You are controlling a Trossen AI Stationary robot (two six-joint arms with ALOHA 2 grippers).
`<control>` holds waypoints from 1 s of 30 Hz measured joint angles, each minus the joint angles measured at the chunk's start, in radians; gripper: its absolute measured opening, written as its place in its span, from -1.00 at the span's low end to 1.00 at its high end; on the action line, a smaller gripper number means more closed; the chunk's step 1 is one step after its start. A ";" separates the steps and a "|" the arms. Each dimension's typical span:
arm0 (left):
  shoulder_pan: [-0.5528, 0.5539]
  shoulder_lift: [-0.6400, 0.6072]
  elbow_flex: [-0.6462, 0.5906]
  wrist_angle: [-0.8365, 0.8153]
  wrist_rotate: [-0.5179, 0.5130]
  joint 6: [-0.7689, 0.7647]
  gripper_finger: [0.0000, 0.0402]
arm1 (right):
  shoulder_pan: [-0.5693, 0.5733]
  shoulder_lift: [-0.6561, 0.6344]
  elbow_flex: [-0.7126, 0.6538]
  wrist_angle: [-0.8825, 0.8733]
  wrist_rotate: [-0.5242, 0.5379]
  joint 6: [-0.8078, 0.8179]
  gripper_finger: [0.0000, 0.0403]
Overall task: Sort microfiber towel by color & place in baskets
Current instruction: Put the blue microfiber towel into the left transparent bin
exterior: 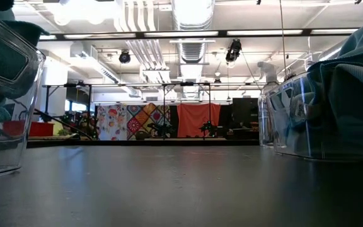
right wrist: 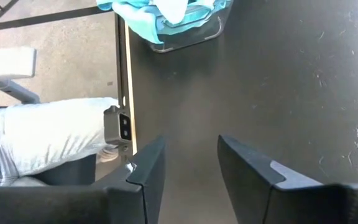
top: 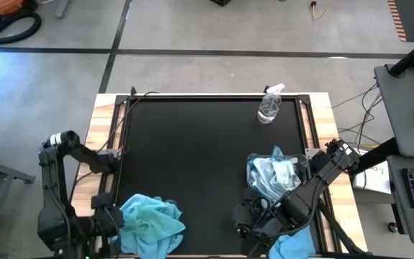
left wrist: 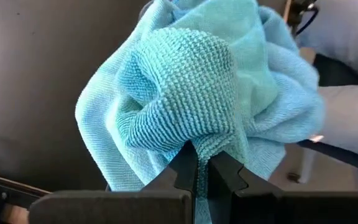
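Note:
My left gripper [left wrist: 202, 171] is shut on a bright turquoise microfiber towel [left wrist: 185, 93] at the table's near left. There the towel shows as a bunched heap [top: 149, 224] over the left basket [exterior: 5, 94], which holds turquoise cloth. My right gripper [right wrist: 188, 168] stands open above bare table [right wrist: 278, 93], near the front edge and beside the right basket [exterior: 320, 107]. That basket holds paler light blue towels [top: 270, 176]. The right gripper points toward the left basket [right wrist: 188, 28]. My left gripper pinches a bunched fold of the turquoise towel [left wrist: 207, 146] between its two fingers [left wrist: 229, 174]. Several layers are gathered there. The rest of the towel billows out beyond the fingertips, slack. Whether it lies on the cloth in the basket I cannot tell.
A small clear spray bottle [top: 270, 106] stands at the far right of the black mat. More turquoise cloth [top: 293, 246] shows at the near right edge under the right arm. A person's leg in pale trousers [right wrist: 48, 140] is close to the table's near edge.

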 joint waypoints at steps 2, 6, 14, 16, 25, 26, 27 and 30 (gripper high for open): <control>0.000 0.027 0.000 0.000 0.000 0.019 -1.00 | 0.000 0.000 -0.001 0.000 0.000 0.000 -0.31; 0.000 0.083 -0.001 0.000 0.000 0.099 -1.00 | 0.000 0.000 -0.001 0.000 0.000 0.000 -0.32; 0.001 0.122 -0.001 0.007 -0.001 0.055 -0.90 | 0.000 0.000 -0.001 -0.001 0.000 0.000 -0.32; 0.001 0.117 -0.001 0.008 -0.001 0.013 -0.87 | 0.000 0.000 -0.001 -0.001 0.000 -0.001 -0.32; 0.001 0.084 -0.001 0.062 0.000 -0.087 -0.71 | 0.000 0.000 -0.001 -0.001 0.000 -0.040 -0.32; 0.001 0.083 0.001 0.060 0.000 -0.088 -0.69 | 0.000 0.000 -0.001 -0.001 0.000 -0.046 -0.32; 0.001 0.083 0.006 0.062 0.000 -0.088 -0.66 | 0.000 0.000 -0.001 -0.002 0.000 -0.053 -0.32; 0.001 0.083 0.017 0.064 0.000 -0.088 -0.60 | 0.000 0.000 -0.001 -0.004 0.000 -0.056 -0.32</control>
